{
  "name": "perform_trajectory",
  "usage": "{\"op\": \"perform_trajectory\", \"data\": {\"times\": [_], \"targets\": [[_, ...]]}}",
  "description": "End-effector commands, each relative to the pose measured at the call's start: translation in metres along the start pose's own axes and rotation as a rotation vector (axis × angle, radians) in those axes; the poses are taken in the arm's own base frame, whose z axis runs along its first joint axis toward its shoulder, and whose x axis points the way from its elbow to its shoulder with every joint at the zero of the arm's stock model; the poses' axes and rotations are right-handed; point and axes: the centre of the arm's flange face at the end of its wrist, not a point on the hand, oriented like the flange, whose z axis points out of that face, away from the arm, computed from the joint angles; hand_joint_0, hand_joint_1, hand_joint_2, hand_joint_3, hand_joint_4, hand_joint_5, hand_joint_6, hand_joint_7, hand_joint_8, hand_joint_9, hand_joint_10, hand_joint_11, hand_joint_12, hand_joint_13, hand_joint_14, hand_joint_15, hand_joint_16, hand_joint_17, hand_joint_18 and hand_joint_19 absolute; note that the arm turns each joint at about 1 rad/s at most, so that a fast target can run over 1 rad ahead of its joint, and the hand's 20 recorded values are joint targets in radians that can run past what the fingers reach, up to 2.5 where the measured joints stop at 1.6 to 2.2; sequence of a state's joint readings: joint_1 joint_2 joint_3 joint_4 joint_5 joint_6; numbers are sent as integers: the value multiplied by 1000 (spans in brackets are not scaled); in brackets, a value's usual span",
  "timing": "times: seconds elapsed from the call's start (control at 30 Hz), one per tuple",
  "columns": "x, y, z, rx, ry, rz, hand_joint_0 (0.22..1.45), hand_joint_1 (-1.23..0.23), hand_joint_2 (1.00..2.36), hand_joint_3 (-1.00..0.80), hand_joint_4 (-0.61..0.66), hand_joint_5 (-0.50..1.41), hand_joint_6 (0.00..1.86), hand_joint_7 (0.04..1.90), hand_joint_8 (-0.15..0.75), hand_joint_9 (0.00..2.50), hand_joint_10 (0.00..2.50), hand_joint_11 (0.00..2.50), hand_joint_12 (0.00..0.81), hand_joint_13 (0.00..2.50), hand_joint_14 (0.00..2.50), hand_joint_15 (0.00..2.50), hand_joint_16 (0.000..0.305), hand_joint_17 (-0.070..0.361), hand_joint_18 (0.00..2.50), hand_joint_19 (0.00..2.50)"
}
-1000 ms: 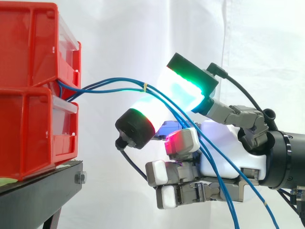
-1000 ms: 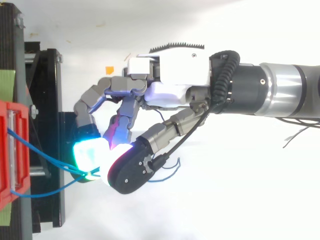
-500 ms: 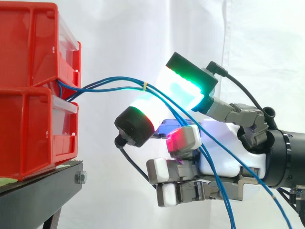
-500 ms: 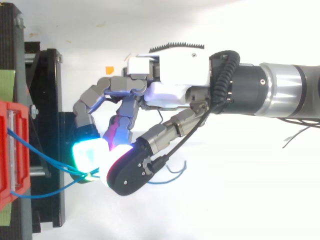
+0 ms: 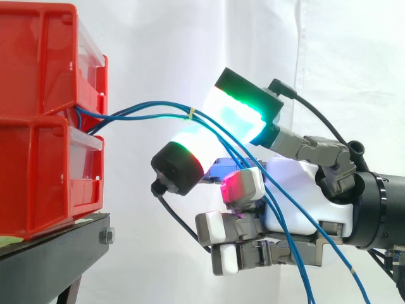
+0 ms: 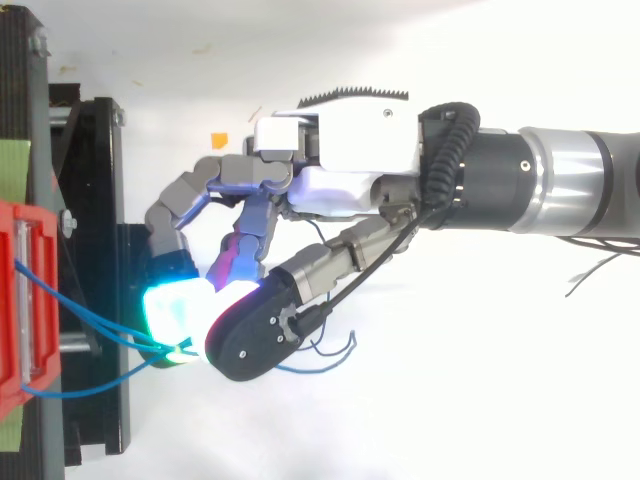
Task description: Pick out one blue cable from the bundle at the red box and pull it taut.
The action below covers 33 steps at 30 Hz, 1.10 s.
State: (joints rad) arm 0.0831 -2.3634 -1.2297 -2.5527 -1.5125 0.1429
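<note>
hand (image 5: 310, 190): reaching in from the right, fingers curling; green-glowing pad (image 5: 237, 117) and thumb are pinching the blue cable bundle (image 5: 145, 113). Can't tell whether it's gripping one strand or several.
cables: coming out between the two stacked red bins (image 5: 38, 126), running to the pinch, then drooping past the palm to lower right.
slack: strands are bowing between bins and hand.
yellow tie (image 5: 192, 114): sitting on the bundle just bin-side of the pinch.
bins: sitting on the black stand (image 5: 57, 253).

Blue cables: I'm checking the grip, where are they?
In the side view the blue cables run right from the red bins, between the fingertips of the hand.
</note>
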Motion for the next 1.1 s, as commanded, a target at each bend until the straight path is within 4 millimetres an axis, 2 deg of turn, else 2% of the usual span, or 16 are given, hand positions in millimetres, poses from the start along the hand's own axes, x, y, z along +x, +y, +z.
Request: {"op": "perform_trajectory", "data": {"times": [0.0, 0.13, 0.2, 0.3, 0.47, 0.67, 0.7, 0.8, 0.93, 1.07], "targets": [[0, 0, 0, 2, -1, 0, 556, -576, 1006, -164, 29, -55, 884, 1062, 326, 1359, 18, 526, 421, 1035, 17, 500, 63, 141, 939, 638], [0, -1, 0, 2, -1, 0, 558, -551, 1009, -199, 52, -62, 880, 1048, 317, 1349, 19, 537, 415, 1024, 19, 505, 60, 135, 915, 647], [0, -1, 0, 1, 0, -2, 551, -492, 1013, -309, 42, -72, 884, 1006, 282, 1305, 23, 579, 366, 970, 22, 533, 49, 110, 808, 719], [0, -1, 0, 1, 0, -2, 513, -456, 1000, -500, 63, -70, 841, 1027, 291, 1310, 21, 568, 377, 983, 19, 537, 51, 116, 833, 694], [0, -1, -1, 5, -1, -1, 443, -506, 1000, -500, 89, -70, 836, 983, 315, 1329, 19, 548, 404, 1015, 19, 510, 58, 130, 893, 664], [0, -1, -1, 5, -1, -1, 415, -699, 1000, -500, 101, -71, 835, 983, 316, 1342, 22, 559, 401, 1032, 18, 510, 59, 132, 916, 636], [0, -1, -1, 5, -1, -1, 427, -765, 1000, -500, 98, -76, 841, 987, 306, 1330, 20, 564, 394, 1029, 18, 513, 57, 127, 905, 634], [0, 0, -1, 4, -1, 0, 502, -839, 1000, -500, 75, -89, 853, 992, 279, 1298, 23, 594, 361, 1000, 20, 531, 50, 112, 849, 661], [-2, -1, -1, 5, -4, -1, 602, -846, 1000, -500, 53, -95, 866, 1019, 252, 1287, 25, 617, 337, 994, 23, 542, 45, 101, 817, 679], [-2, -1, -1, 5, -4, -1, 597, -837, 1017, -286, 30, -98, 892, 1030, 261, 1312, 25, 639, 333, 1006, 21, 551, 45, 101, 823, 686]]}}
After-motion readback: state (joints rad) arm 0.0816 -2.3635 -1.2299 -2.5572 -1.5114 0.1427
